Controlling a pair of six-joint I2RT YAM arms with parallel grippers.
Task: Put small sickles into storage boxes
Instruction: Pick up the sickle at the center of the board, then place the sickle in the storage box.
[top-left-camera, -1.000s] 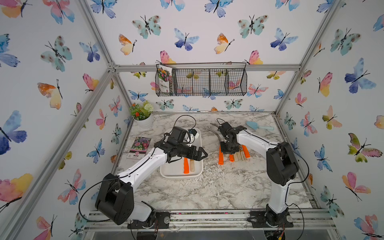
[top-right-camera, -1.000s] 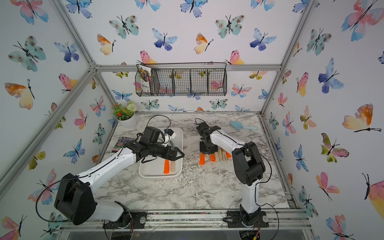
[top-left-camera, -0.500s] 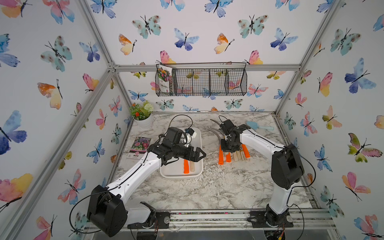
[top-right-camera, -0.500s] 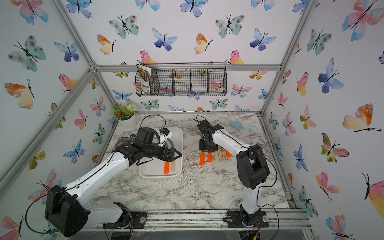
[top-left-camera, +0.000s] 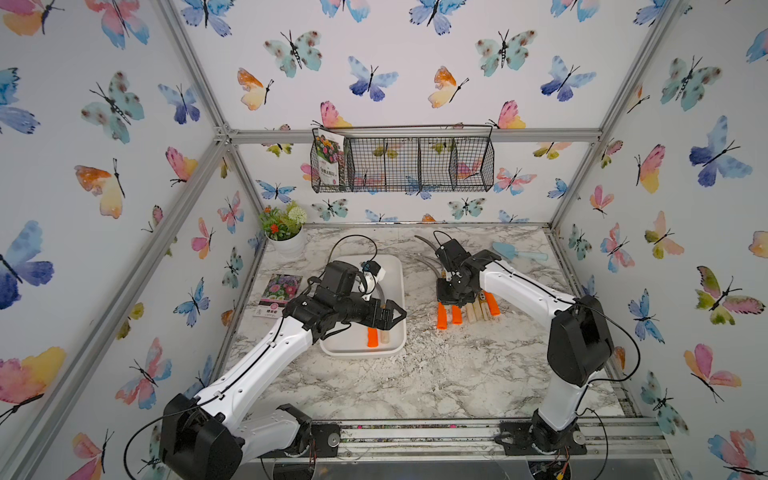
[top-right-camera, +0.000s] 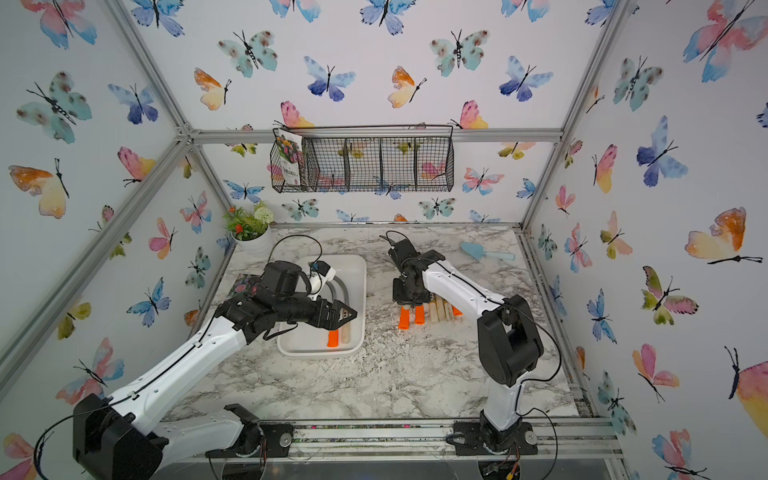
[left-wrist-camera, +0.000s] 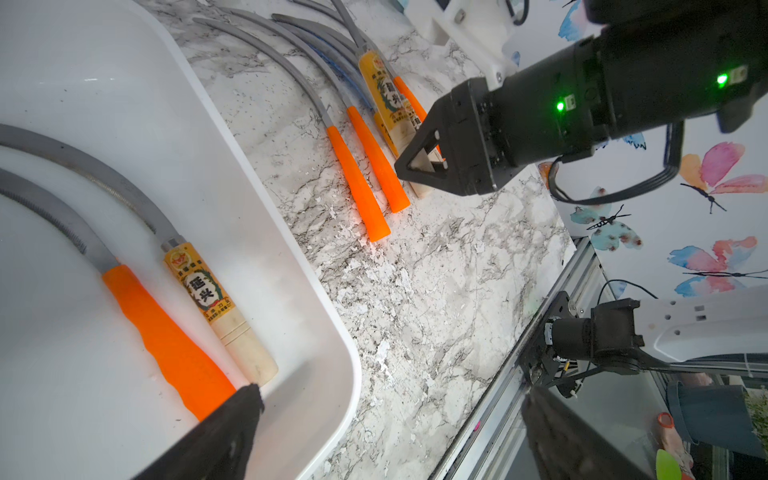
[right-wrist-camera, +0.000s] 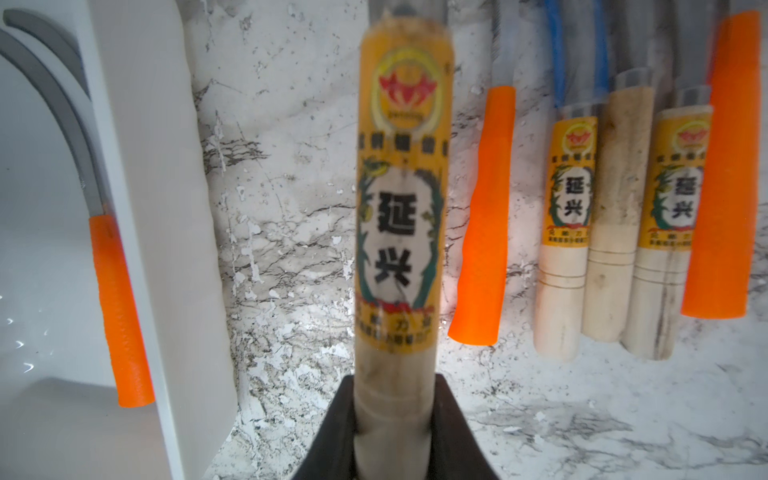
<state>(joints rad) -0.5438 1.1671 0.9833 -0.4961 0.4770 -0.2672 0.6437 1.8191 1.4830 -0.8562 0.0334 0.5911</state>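
A: Right gripper (right-wrist-camera: 392, 415)?
B: Clamped on a wood-handled sickle (right-wrist-camera: 399, 208), just beside the tray (right-wrist-camera: 166, 249), between it and the loose sickles (right-wrist-camera: 569, 232).
A: Left gripper (top-left-camera: 395, 316)?
B: Jaws spread wide, nothing held, above the tray's near end. Inside lie an orange sickle (left-wrist-camera: 166, 345) and a labelled sickle (left-wrist-camera: 216, 299), side by side.

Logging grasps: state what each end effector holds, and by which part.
Right end effector: shut on a wooden-handled sickle, gripped at the bare butt of its handle, below the label. Left end effector: open, holding nothing.
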